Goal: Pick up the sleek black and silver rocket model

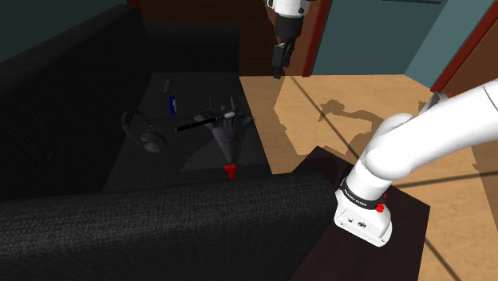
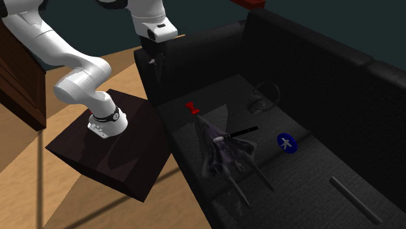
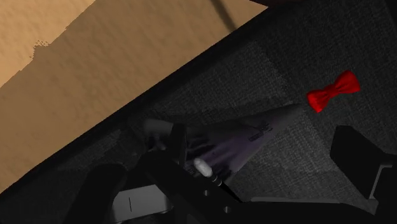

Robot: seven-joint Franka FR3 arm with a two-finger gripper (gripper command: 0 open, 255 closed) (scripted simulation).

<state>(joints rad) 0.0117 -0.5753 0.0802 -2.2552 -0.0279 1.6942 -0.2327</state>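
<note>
Red bow point(image 1: 231, 170) sits at the nose of the rocket point(image 1: 224, 132), which lies on the sofa point(image 1: 152, 172) seat with a black rod point(image 1: 195, 124) across it. Gripper point(image 1: 277, 72) hangs high above, jaws apart. Risks: the descent knocks the rod or bow, or a grab on the thin fins lets the rocket twist free.

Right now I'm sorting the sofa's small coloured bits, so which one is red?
The bow-shaped piece just off the pointed tip of the rocket model is red; the other, a disc with a white cross, is blue.
</note>
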